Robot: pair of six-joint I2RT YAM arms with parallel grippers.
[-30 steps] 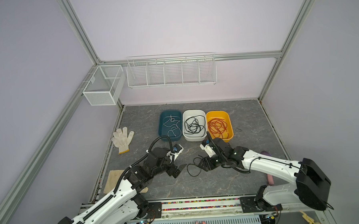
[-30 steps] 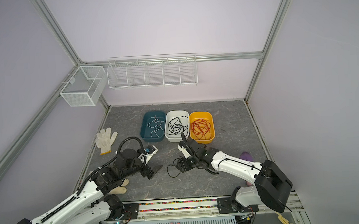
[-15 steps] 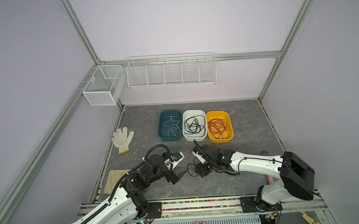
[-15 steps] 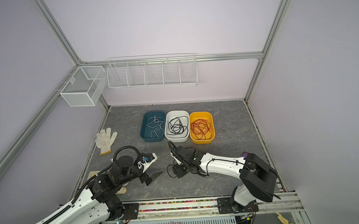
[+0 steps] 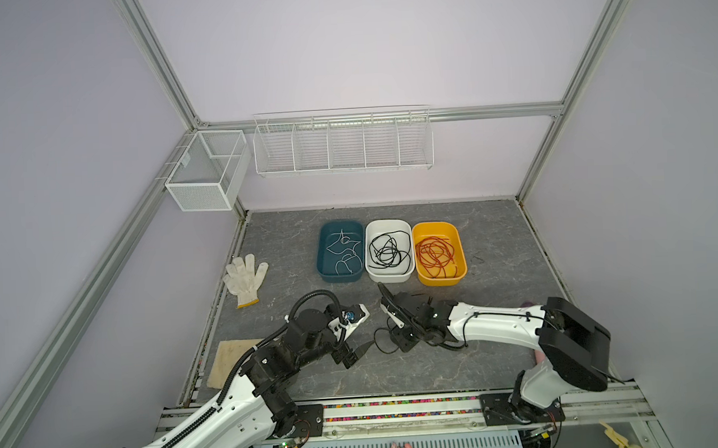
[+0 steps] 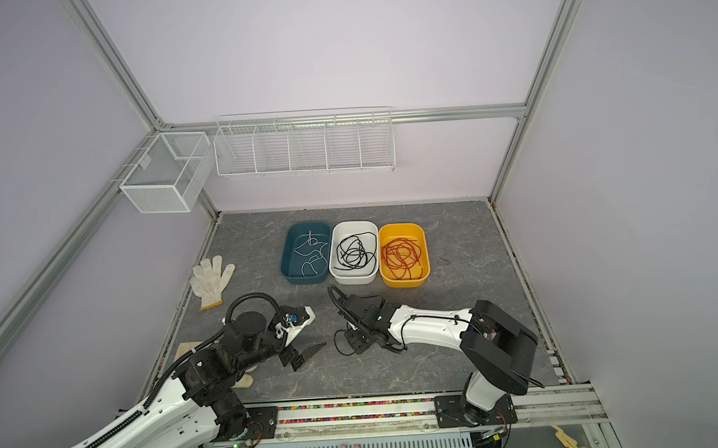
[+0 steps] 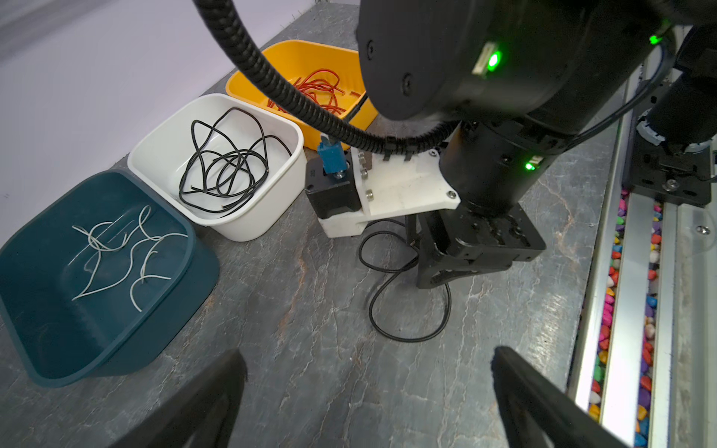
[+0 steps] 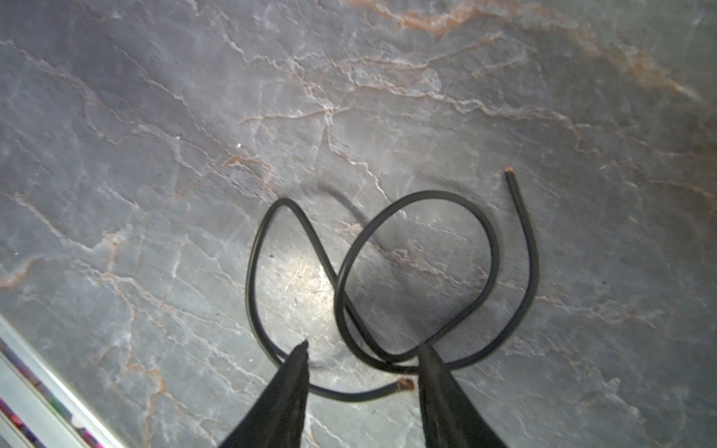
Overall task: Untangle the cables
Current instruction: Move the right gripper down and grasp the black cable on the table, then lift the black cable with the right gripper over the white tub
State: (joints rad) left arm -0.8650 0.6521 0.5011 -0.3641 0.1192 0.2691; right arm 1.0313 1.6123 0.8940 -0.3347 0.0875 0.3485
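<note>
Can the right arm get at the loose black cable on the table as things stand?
Likely yes: the right gripper sits over the black cable, open fingertips straddling its crossed strands, nothing blocking.

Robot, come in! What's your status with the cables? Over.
Left hand open, holding nothing. Right hand open, straddling the loose black cable on the table, not yet pinched. Nothing in the way.

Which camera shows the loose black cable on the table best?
The right wrist view: the black cable fills the picture at the right gripper, both loops and cut ends clear. The left wrist view shows the cable partly hidden by that gripper. In both top views the cable is a tiny loop.
</note>
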